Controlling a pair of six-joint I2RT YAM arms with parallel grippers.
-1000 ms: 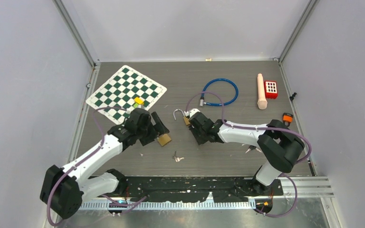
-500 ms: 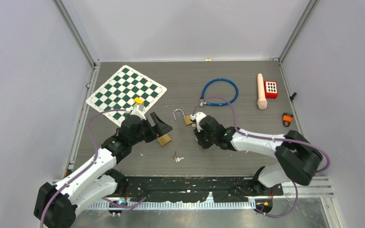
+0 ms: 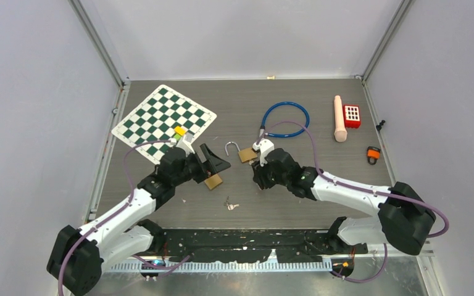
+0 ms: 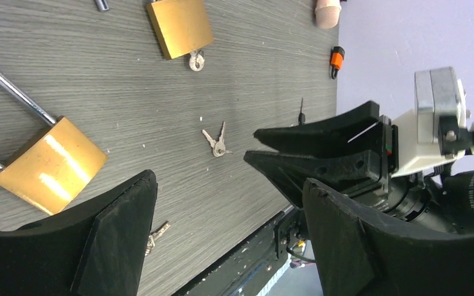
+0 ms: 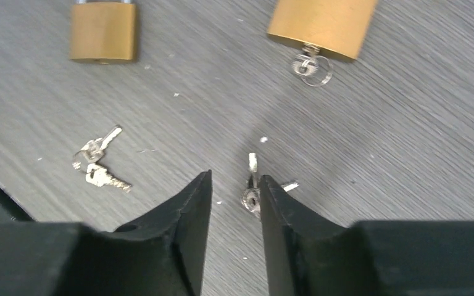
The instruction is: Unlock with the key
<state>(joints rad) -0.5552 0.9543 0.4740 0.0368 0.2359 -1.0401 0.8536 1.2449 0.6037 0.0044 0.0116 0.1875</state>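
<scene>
Brass padlock [image 3: 245, 155], shackle open, unmoved | right claw [image 5: 234, 191] edged upward, narrowly parted over keys [image 5: 252, 188] | left claw [image 4: 228, 184] wide open, empty

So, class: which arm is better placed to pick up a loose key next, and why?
Right. The right gripper hangs open with a small key lying on the table between its fingertips. The left gripper is open by a brass padlock, probably better used to steady it.

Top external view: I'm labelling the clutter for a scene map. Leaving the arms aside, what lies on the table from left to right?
chessboard → brass padlock → open-shackle padlock → blue cable loop → beige cylinder → red block → small orange item
</scene>
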